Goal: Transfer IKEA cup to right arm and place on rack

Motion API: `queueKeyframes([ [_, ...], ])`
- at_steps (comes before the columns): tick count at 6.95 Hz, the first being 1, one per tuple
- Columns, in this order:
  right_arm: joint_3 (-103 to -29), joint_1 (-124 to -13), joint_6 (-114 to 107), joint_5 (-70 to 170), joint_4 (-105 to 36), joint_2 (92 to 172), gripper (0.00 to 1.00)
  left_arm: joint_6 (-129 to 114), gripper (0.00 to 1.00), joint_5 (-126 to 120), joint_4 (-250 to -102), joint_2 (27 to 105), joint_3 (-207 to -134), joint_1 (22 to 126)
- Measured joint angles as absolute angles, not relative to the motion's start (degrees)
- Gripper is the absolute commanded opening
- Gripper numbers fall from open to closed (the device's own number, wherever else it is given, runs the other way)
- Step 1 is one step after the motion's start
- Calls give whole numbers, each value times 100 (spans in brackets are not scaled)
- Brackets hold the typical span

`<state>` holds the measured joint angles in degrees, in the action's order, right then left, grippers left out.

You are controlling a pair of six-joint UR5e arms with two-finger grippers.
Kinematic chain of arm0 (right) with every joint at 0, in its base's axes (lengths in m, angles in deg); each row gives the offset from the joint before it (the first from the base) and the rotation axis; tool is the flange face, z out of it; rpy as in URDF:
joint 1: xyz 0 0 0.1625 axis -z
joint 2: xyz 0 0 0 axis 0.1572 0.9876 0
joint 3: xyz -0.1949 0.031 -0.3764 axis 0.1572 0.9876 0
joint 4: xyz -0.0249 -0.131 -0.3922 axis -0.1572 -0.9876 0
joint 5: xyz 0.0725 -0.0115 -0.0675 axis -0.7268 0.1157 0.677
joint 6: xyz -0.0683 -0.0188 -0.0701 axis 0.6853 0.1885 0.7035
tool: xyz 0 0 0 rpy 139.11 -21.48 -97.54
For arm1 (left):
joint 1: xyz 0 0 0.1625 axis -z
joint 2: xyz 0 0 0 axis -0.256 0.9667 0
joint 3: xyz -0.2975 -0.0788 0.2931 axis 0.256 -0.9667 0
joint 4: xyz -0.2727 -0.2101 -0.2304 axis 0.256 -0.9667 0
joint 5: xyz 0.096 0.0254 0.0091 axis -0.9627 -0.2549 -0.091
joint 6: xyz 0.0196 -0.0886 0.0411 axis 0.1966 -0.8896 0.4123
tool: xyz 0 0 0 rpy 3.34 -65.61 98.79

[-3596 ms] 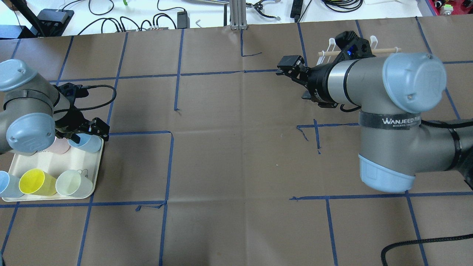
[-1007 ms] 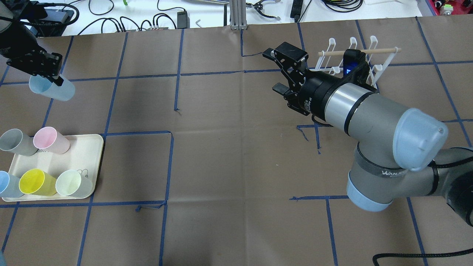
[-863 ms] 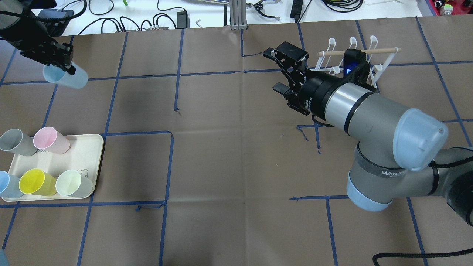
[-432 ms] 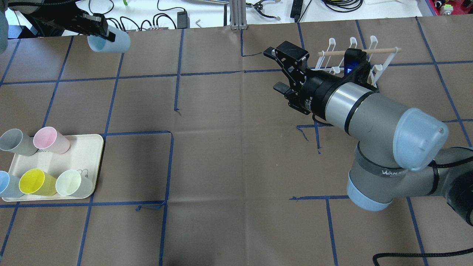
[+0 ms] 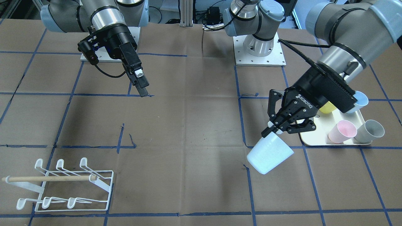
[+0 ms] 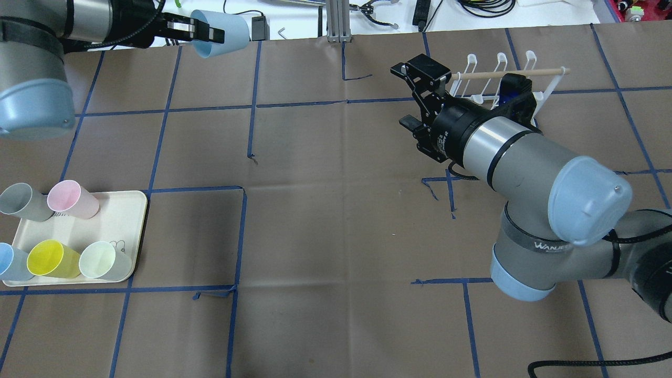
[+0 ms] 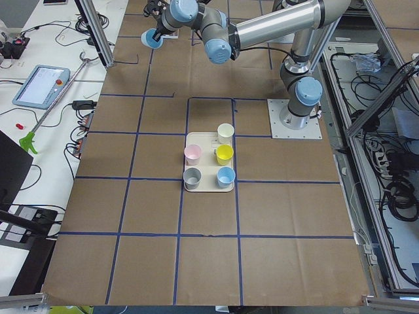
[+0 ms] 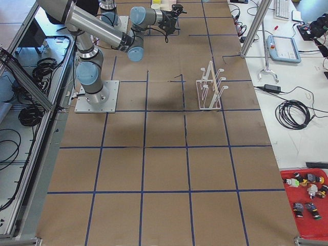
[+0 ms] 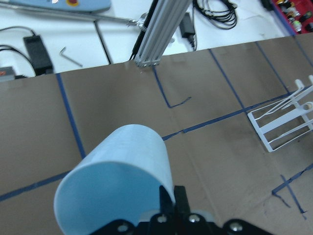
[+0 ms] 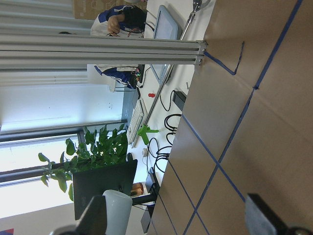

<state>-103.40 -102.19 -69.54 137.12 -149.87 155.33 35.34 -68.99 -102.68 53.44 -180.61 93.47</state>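
Overhead exterior: the pale-blue cup (image 6: 220,32) is in the air, well apart from the rack (image 6: 506,74), out over the far edge of the table on the left arm's side.
Cup: it lies roughly on its side, with the mouth at the left gripper (image 6: 205,32) and the closed base turned toward the rack's side of the table. Its whole body is bare, which probably suits a grasp by the other arm.
Left gripper: it is clamped on the cup's rim. The left wrist view shows one finger (image 9: 180,200) pressed at the wall of the mouth. Holding by the rim keeps this gripper out of the way of the hand-over.
Right gripper: the right gripper (image 6: 403,96) is spread wide and holds nothing. It hangs just beside the rack, on the side that faces the cup, with the gap between its fingers open toward the cup. It looks posed to receive.
Rack: it stands bare, with nothing on its prongs (image 5: 59,163). It is close to the right arm, so the carry after the hand-over would be short.
Tray: the cream tray (image 6: 105,226) lies farther from the rack than the held cup does. It carries five more cups: grey, pink, blue, yellow and pale green.
Stage: judged as the carry toward the hand-over. The two grippers are well apart, so the transfer is not yet made.
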Motion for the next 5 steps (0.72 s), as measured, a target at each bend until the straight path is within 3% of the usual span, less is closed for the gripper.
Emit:
queueKeyframes([
  [3, -10332, -10398, -7794, 13718, -14969, 15530, 100, 3480, 1, -5708, -7388, 5408, -19609, 9527],
  [5, -10313, -10419, -7819, 13749, -14918, 15500, 100, 3442, 1, -5345, -6379, 5317, -20278, 9610],
])
